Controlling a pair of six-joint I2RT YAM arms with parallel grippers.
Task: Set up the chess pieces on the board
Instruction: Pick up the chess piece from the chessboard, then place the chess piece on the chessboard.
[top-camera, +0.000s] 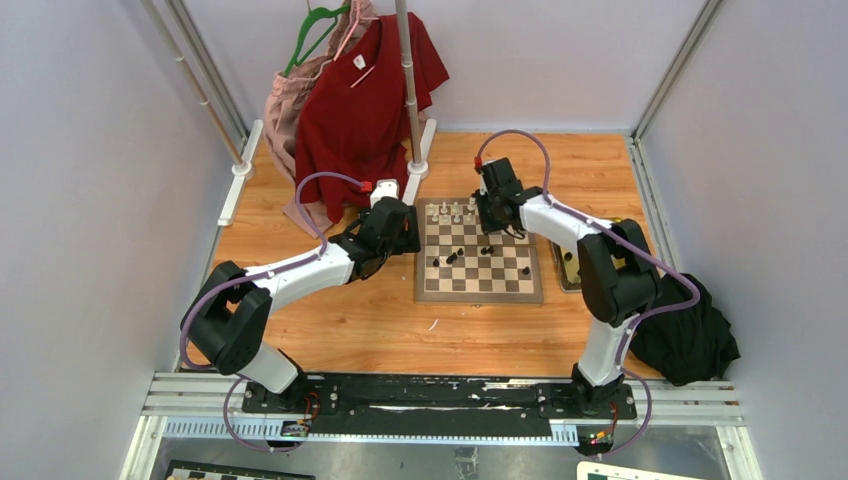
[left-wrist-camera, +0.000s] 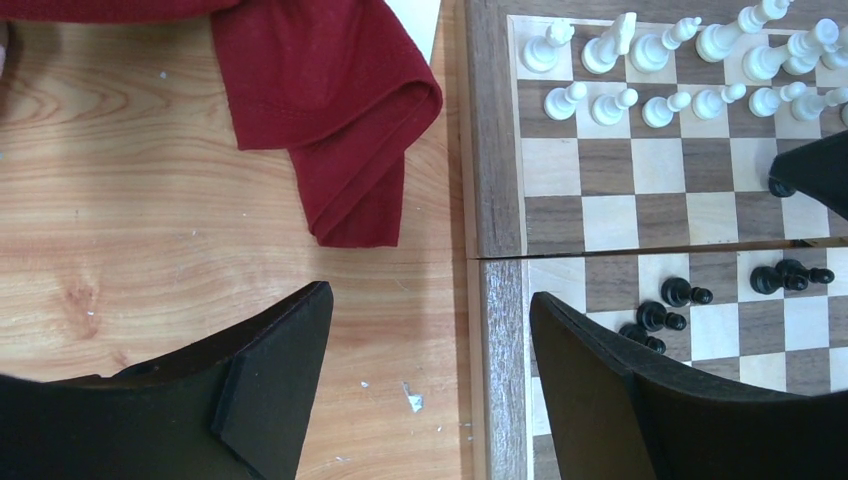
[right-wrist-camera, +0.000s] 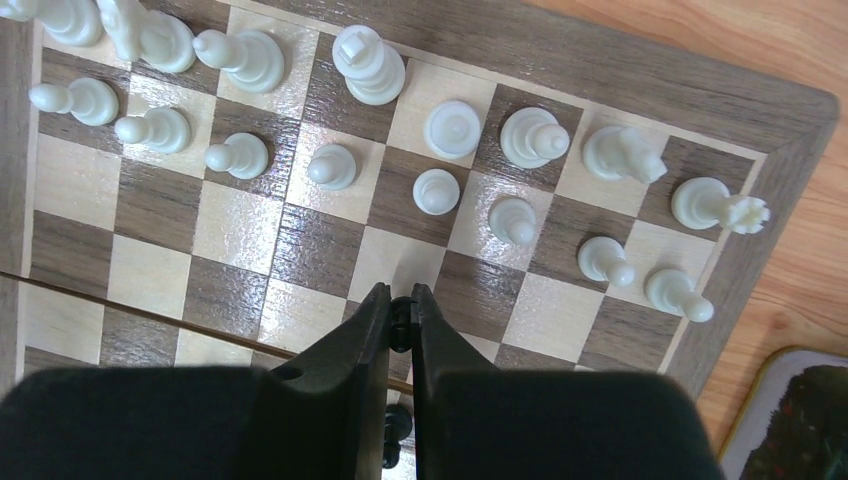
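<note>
Two rows of white pieces (right-wrist-camera: 370, 65) on board (right-wrist-camera: 620, 60); right gripper (right-wrist-camera: 400, 300) pinches what looks like a black piece (right-wrist-camera: 400, 318); left gripper (left-wrist-camera: 430, 300) spread at board edge

Glossy wooden board (right-wrist-camera: 600, 60), smooth white chess pieces (right-wrist-camera: 452, 130) (plastic, seemingly), matt red cloth (left-wrist-camera: 320, 100), grained wood table (left-wrist-camera: 150, 200).

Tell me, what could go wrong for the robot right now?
The right gripper pinches a tiny black piece with just its fingertips, so the piece might slip out. The gripper hangs close to the white pawns and could knock one over when it moves. The left gripper is open, with one finger right by the loose black pieces, and could bump them.
</note>
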